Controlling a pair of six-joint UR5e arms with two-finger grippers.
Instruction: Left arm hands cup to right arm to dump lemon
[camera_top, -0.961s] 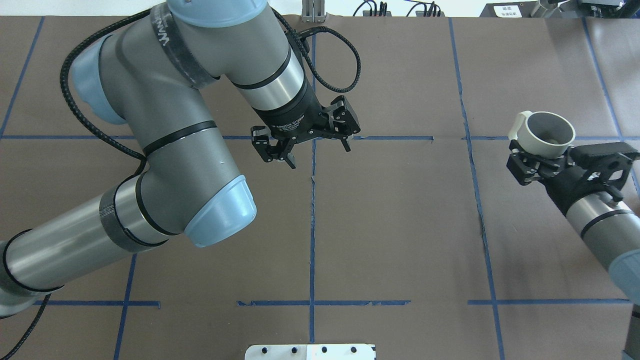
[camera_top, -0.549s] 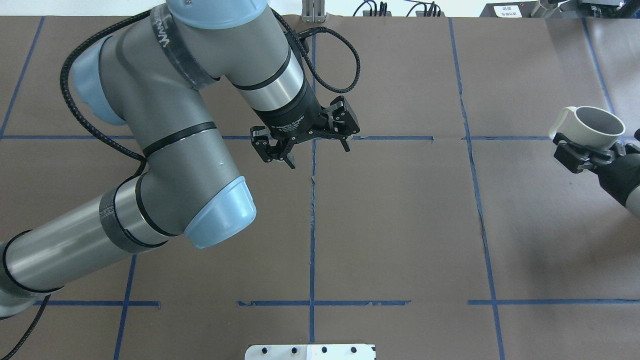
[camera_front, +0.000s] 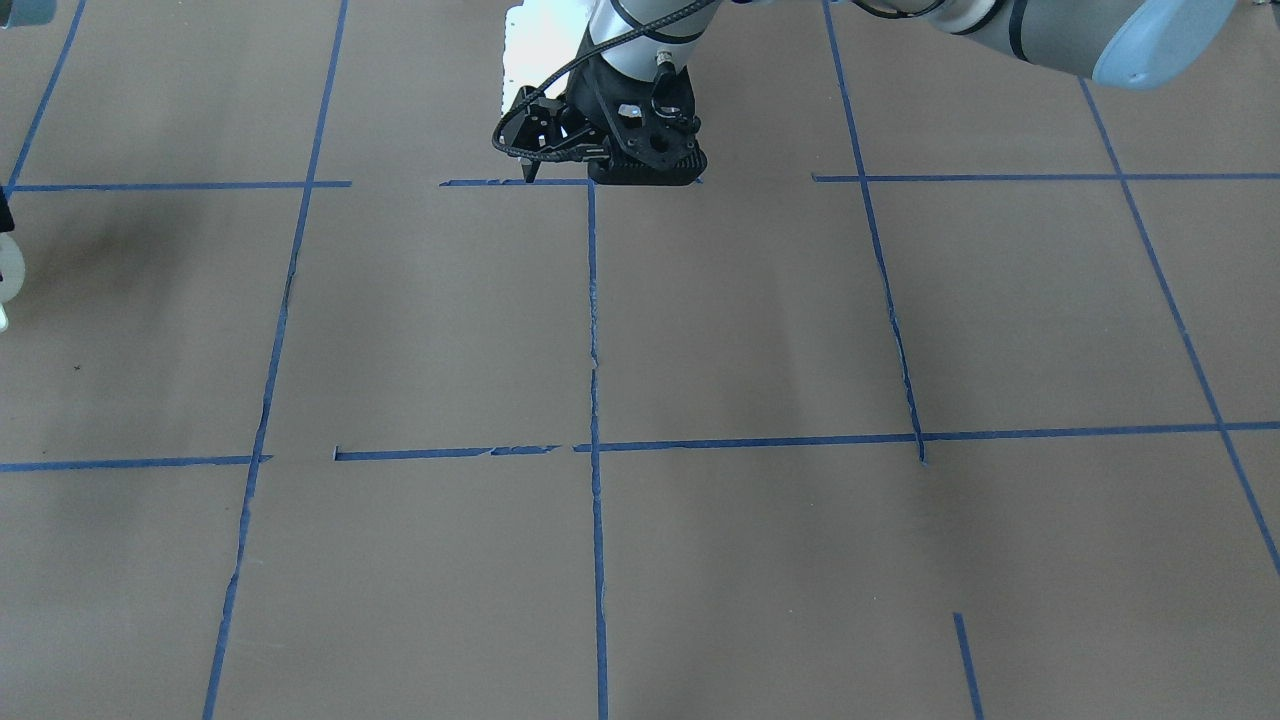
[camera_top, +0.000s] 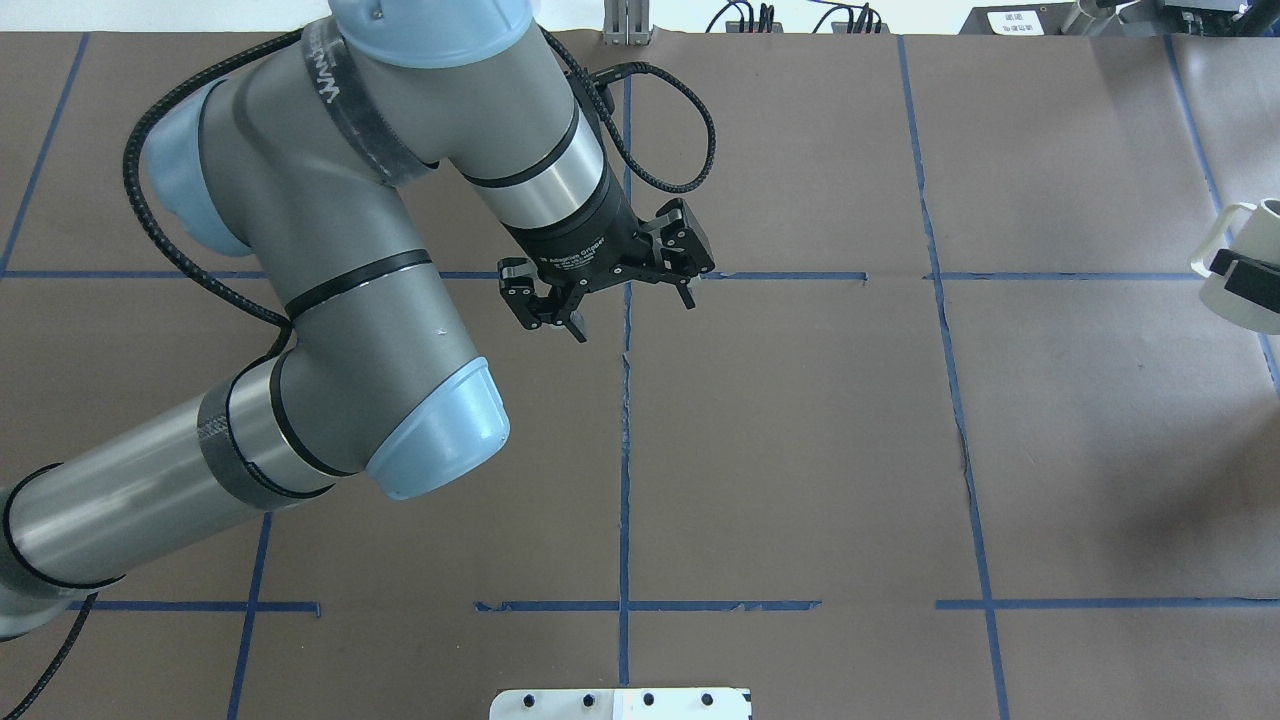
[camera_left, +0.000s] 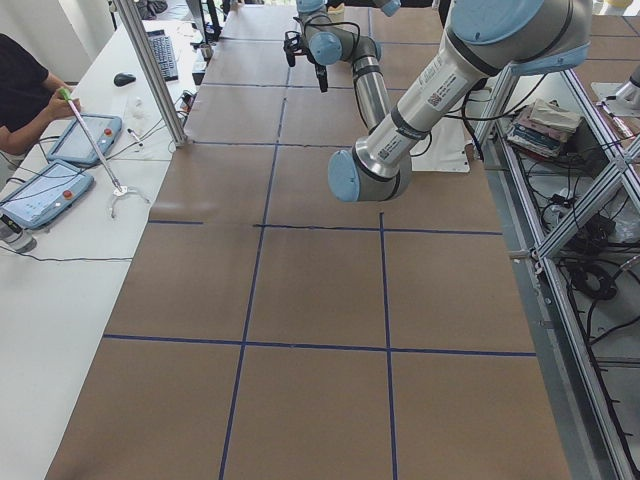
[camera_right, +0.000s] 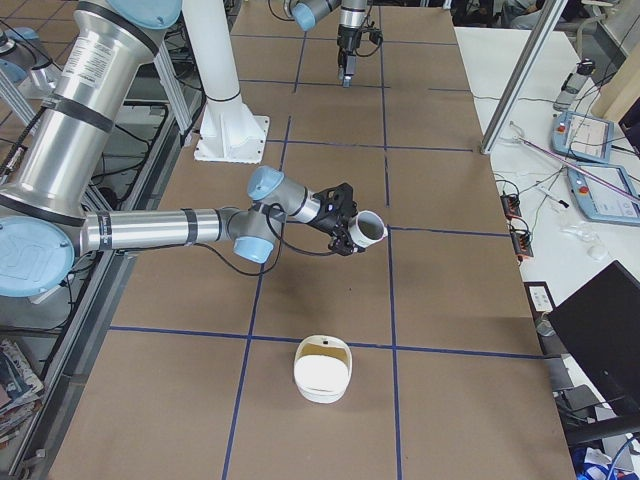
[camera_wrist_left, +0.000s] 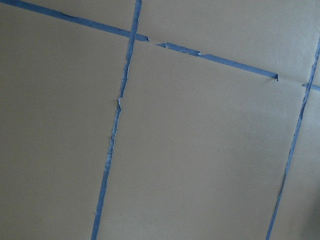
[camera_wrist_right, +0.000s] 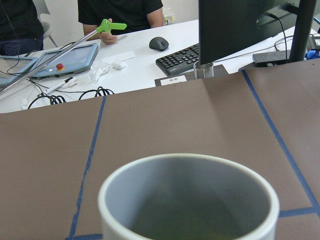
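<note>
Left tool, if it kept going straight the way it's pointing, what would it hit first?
Probably the table: the left tool points down at bare brown paper beside a blue tape line, with nothing between in its wrist view. Its height is unclear.

The table is brown, crossed by a grid of blue tape. The left arm is grey with light-blue caps and a black gripper. The cup is white with a grey inside. A bowl is white, yellowish within.
</note>
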